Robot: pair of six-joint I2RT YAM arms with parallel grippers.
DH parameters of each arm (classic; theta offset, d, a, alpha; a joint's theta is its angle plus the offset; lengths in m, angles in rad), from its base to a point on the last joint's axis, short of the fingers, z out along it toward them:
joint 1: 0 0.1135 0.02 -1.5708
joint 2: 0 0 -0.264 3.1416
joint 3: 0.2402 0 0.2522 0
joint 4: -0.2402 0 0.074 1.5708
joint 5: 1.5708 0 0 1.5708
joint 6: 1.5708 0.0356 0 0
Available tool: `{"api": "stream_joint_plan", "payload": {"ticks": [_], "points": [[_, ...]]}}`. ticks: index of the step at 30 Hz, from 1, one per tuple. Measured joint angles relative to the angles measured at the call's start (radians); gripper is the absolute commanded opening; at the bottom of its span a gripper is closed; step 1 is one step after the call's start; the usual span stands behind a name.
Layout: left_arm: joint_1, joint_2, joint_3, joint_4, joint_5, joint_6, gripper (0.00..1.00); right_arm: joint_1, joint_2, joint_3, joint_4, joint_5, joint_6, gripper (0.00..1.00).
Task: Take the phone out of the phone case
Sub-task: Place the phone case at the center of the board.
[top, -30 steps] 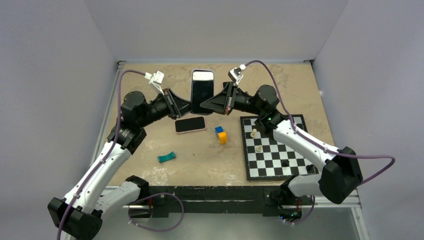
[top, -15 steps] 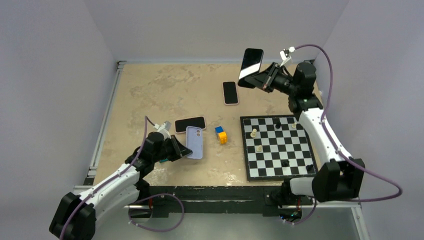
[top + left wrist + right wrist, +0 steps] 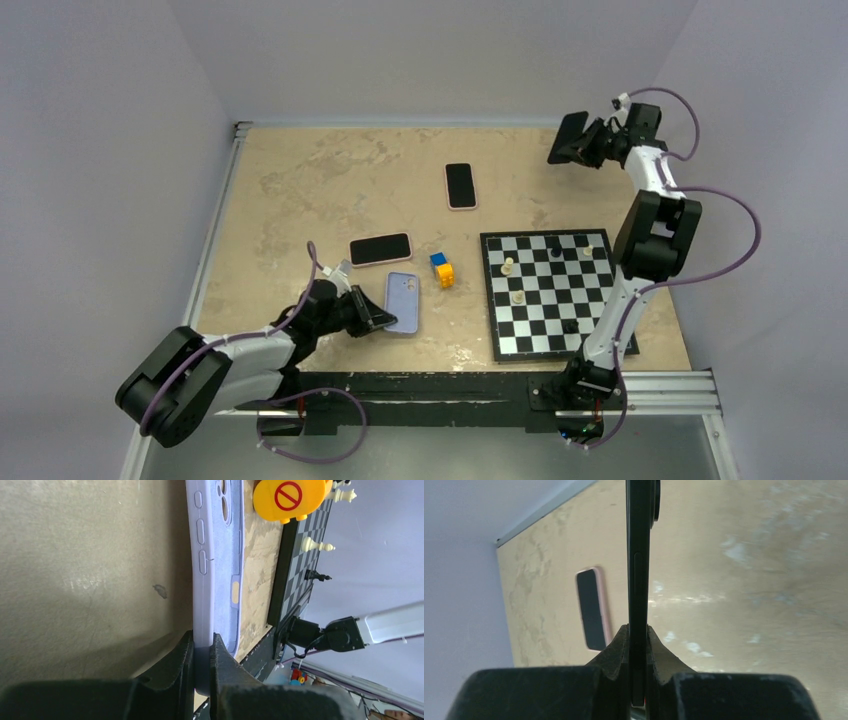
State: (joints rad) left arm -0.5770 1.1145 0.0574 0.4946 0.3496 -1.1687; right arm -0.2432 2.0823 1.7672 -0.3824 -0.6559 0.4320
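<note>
The empty lavender phone case (image 3: 402,302) lies low at the table's near left, beside the blue-and-yellow cube; whether it rests on the tabletop I cannot tell. My left gripper (image 3: 368,318) is shut on the case's near edge. In the left wrist view the case (image 3: 215,555) runs up from between the fingers of the left gripper (image 3: 202,647), its inside empty. The black phone (image 3: 572,138) is held up at the far right corner by my right gripper (image 3: 590,146), shut on it. The right wrist view shows the phone (image 3: 638,555) edge-on in the right gripper (image 3: 637,640).
Two pink-cased phones lie screen-up on the table, one (image 3: 380,248) near the middle and one (image 3: 460,185) further back. A blue-and-yellow cube (image 3: 442,270) sits by a chessboard (image 3: 555,290) with several pieces at the right.
The left arm has drawn back toward its base, lowering the case toward the table. The right arm has swung down and out to the far right corner with the phone.
</note>
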Motion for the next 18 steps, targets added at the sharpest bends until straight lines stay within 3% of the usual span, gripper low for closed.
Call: {"api": "stream_joint_plan", "payload": {"ticks": [5, 10, 16, 18], "points": [[-0.006, 0.009, -0.016, 0.040, 0.042, -0.019, 0.00, -0.067, 0.139, 0.016, -0.011, 0.014, 0.047, 0.00], [-0.007, 0.019, -0.005, 0.002, 0.089, -0.014, 0.20, -0.064, 0.153, -0.038, 0.077, 0.040, 0.214, 0.00], [-0.006, 0.031, 0.064, -0.099, 0.150, 0.037, 0.25, -0.052, 0.187, -0.019, 0.196, 0.065, 0.380, 0.00], [-0.006, 0.043, 0.092, -0.132, 0.177, 0.063, 0.33, -0.050, 0.221, 0.018, 0.188, 0.084, 0.391, 0.00]]}}
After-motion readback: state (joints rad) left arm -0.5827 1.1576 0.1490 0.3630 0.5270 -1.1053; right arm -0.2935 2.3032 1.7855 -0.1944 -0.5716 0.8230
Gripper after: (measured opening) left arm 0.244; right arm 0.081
